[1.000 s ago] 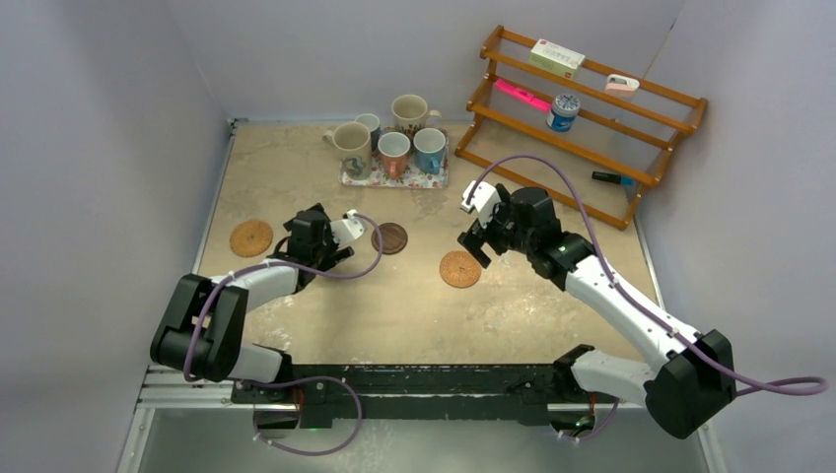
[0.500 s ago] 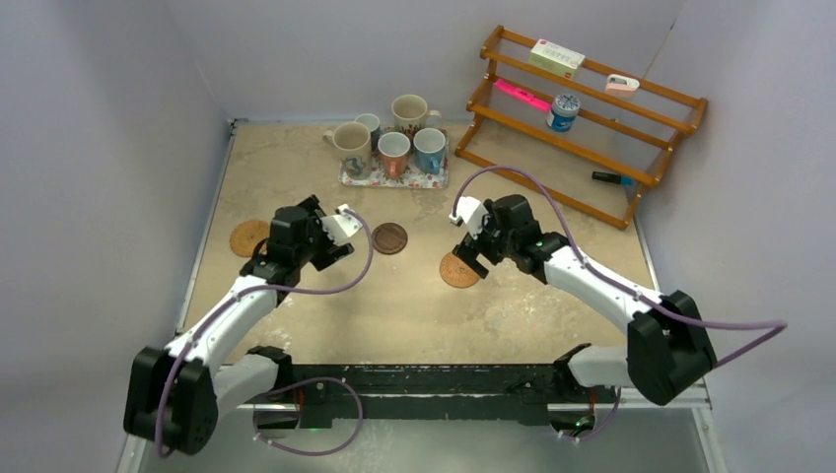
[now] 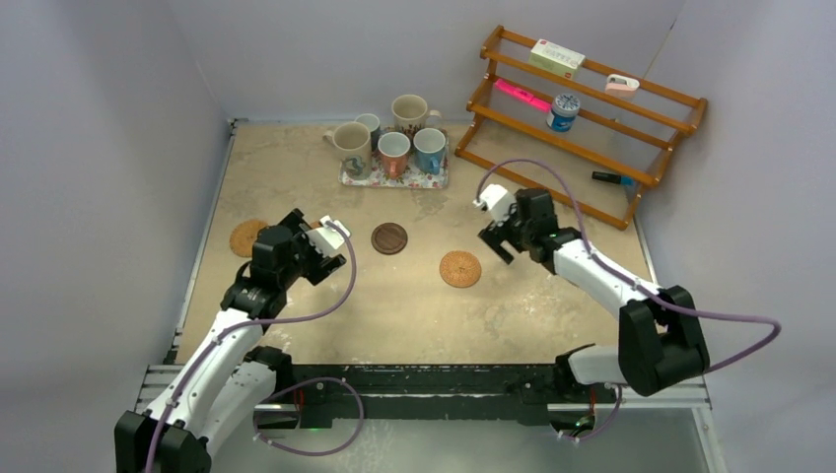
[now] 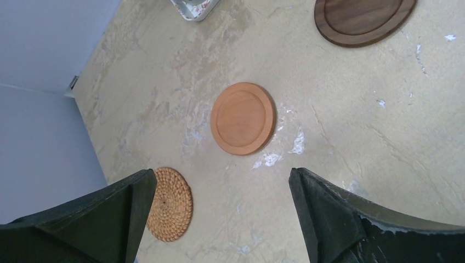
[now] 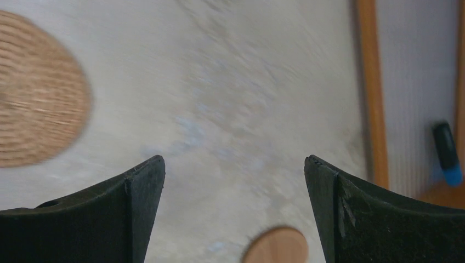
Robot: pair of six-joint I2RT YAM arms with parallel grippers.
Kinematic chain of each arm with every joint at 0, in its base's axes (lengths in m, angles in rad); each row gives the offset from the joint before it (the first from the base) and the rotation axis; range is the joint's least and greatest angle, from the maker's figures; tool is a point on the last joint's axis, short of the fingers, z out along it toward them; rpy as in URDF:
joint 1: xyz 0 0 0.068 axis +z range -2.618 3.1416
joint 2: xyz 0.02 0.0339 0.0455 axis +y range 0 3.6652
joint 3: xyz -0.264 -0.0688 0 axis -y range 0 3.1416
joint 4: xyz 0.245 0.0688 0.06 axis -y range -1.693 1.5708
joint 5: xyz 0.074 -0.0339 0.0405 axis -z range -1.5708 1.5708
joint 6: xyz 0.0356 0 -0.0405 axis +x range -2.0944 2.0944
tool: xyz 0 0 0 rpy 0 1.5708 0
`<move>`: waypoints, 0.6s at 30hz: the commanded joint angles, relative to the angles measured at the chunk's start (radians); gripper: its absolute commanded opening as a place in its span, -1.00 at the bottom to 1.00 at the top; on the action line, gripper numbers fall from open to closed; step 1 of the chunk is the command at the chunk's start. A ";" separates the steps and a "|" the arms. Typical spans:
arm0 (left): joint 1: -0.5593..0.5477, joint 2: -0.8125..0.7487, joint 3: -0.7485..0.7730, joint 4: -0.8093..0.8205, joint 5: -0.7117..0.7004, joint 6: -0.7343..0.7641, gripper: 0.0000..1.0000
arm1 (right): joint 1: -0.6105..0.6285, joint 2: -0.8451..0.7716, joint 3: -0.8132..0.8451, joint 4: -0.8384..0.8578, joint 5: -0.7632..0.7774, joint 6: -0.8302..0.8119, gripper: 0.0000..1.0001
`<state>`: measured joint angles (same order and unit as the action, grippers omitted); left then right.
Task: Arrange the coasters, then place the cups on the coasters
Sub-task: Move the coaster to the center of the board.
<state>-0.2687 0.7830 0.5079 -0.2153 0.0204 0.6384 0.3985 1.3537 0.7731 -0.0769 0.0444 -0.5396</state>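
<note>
A beige, mottled table [image 3: 414, 305] with pale scuff marks fills the floor of a grey-walled booth. A rectangular floral tray [image 3: 394, 184] lies at the back edge, left of centre. At the back right corner a tiered wooden rack [image 3: 592, 154] stands at an angle. On the rack rest a cream and green box [image 3: 556, 57], a pink marker [image 3: 522, 96], a blue-and-white tin [image 3: 563, 111] and a small white and pink object [image 3: 622, 83]. A black pen with a blue end [image 3: 613, 178] lies low under the rack

Rough woven coaster [image 4: 171, 204], smooth wooden coaster [image 4: 243, 118], matt table [image 4: 340, 164].
</note>
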 commanded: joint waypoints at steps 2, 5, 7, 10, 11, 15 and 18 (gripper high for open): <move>0.006 -0.042 0.009 -0.016 0.060 -0.085 1.00 | -0.229 -0.068 0.045 -0.081 0.071 -0.106 0.98; 0.006 -0.051 0.018 -0.020 0.069 -0.102 1.00 | -0.352 -0.107 0.031 -0.121 0.029 -0.189 0.98; 0.006 -0.054 0.023 -0.020 0.072 -0.110 1.00 | -0.427 -0.134 0.011 -0.135 0.012 -0.240 0.98; 0.006 -0.051 0.037 -0.020 0.079 -0.120 1.00 | -0.525 -0.171 -0.020 -0.162 -0.031 -0.308 0.98; 0.006 -0.050 0.044 -0.025 0.079 -0.123 1.00 | -0.549 -0.178 -0.030 -0.168 -0.040 -0.324 0.98; 0.006 -0.048 0.064 -0.048 0.042 -0.129 1.00 | -0.622 -0.175 -0.047 -0.187 -0.043 -0.352 0.98; 0.006 -0.067 0.050 -0.052 -0.017 -0.131 1.00 | -0.638 -0.148 -0.035 -0.198 -0.043 -0.325 0.98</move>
<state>-0.2687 0.7395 0.5259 -0.2722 0.0643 0.5335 -0.2211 1.1843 0.7334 -0.2344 0.0319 -0.8429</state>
